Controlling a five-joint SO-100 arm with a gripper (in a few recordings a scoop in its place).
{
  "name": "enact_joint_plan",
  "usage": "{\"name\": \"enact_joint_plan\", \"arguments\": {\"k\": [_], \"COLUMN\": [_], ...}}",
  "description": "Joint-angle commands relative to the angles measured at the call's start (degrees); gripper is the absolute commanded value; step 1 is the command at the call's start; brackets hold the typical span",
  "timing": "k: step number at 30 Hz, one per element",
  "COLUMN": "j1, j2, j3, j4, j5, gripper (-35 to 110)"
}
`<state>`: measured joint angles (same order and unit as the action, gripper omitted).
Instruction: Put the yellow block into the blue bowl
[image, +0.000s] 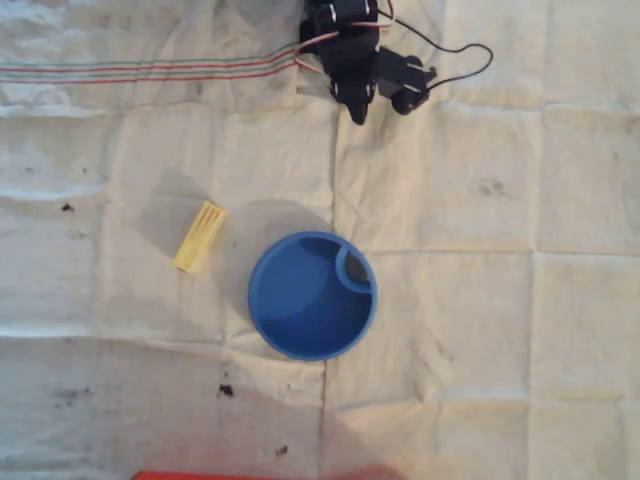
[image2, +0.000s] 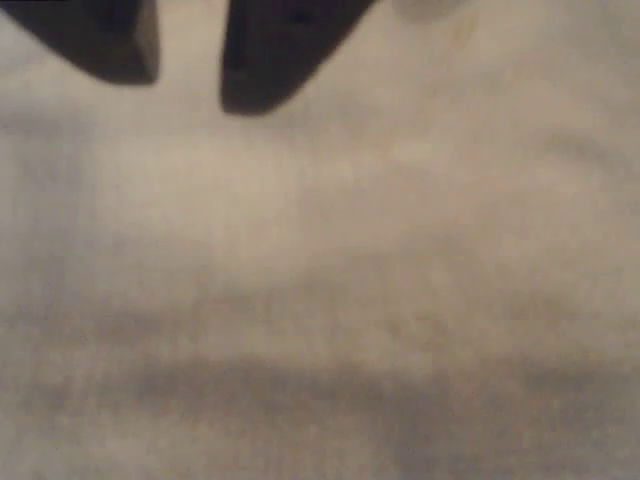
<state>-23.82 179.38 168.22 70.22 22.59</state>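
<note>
While the white cloth (image: 480, 300) is lying flat, the blue bowl (image: 300, 310) is sitting mid-table empty; the gripper (image2: 190, 85) is hanging near the top edge in the overhead view, jaws slightly apart, gripping nothing; the yellow block (image: 200, 237) is lying just left of the bowl, untouched. Reach, grasp and drop are all pending.

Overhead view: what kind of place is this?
Probably a makeshift home tabletop: a creased, stained white cloth as work surface, with a blue bowl, a yellow block and the small arm's pincer.
</note>
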Motion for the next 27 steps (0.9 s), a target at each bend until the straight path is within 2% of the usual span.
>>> {"name": "enact_joint_plan", "arguments": {"k": [1, 13, 23, 27], "j1": [-0.09, 0.26, -0.18, -0.26], "j2": [0.62, 0.62, -0.26, -0.35], "j3": [-0.44, -1.85, -18.81, -23.20], "j4": [-1.05, -1.05, -0.97, -0.97], "j5": [-0.18, -0.26, -0.53, -5.62], "gripper": [1, 1, 1, 1]}}
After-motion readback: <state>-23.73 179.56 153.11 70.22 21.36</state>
